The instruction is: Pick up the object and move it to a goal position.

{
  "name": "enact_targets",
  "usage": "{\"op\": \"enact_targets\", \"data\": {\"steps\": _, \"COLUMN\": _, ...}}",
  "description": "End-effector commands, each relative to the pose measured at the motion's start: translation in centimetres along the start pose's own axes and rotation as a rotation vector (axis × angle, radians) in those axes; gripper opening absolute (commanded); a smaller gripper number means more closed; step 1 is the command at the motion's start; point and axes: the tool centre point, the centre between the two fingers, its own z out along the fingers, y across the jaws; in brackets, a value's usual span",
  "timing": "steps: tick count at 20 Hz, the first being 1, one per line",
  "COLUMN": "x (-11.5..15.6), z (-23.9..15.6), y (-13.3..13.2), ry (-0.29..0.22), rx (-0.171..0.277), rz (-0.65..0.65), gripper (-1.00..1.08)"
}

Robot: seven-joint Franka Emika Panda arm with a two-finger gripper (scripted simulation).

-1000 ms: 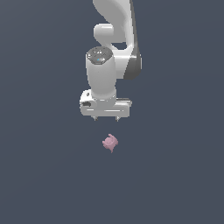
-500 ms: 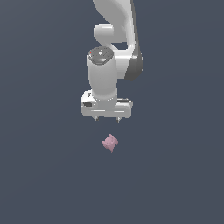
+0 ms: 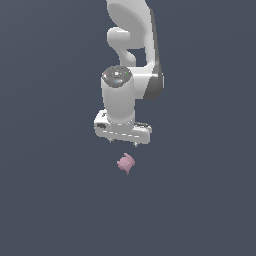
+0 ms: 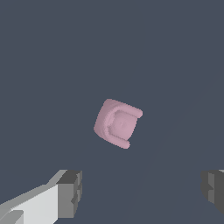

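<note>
- Gripper point(image 3: 123, 142): in the exterior view we see it pointing down at the end of the white Panda arm point(image 3: 134, 45), with only two short dark fingertips showing beneath the white hand body.
- Gripper point(image 4: 141, 192) in the wrist view: we see the grey finger pads point(image 4: 70, 194) set wide apart at opposite sides of the picture, so we read the jaws as spread, with nothing between them. The exterior view alone does not make this gap clear.
- Pink object point(image 3: 125, 163): in the exterior view it appears as a small lumpy blob with short nubs, just below the fingertips and apart from them, on the plain dark grey ground point(image 3: 55, 200).
- Pink object point(image 4: 117, 123) in the wrist view: here we see its form far better, a rounded, armchair-like shape with a curved back, two short arms and a hollow seat. It lies ahead of the pads, roughly midway across the gap, touching neither.
- Arm links and wrist joint show only in the exterior view; the wrist view shows the pads, the object and the ground.
</note>
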Motion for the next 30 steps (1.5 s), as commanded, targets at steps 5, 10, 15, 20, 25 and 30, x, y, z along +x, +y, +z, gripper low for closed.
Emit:
{"op": "enact_targets", "data": {"steps": 5, "x": 1.3, "z": 2.7, "y": -0.6, "ry": -0.007, "rx": -0.01, "rz": 0.154, "gripper": 1.0}}
{"op": "enact_targets", "data": {"steps": 10, "x": 2.2, "z": 4.7, "y": -0.9, "ry": -0.009, "rx": -0.021, "rz": 0.264, "gripper": 1.0}}
{"op": "enact_targets", "data": {"steps": 15, "x": 2.7, "z": 6.1, "y": -1.2, "ry": -0.009, "rx": -0.029, "rz": 0.339, "gripper": 1.0}}
{"op": "enact_targets", "data": {"steps": 20, "x": 3.0, "z": 6.9, "y": -1.4, "ry": -0.009, "rx": -0.035, "rz": 0.381, "gripper": 1.0}}
{"op": "enact_targets", "data": {"steps": 25, "x": 3.0, "z": 7.1, "y": -1.4, "ry": -0.01, "rx": -0.036, "rz": 0.387, "gripper": 1.0}}
{"op": "enact_targets", "data": {"steps": 30, "x": 3.0, "z": 8.0, "y": -1.4, "ry": -0.009, "rx": -0.036, "rz": 0.387, "gripper": 1.0}}
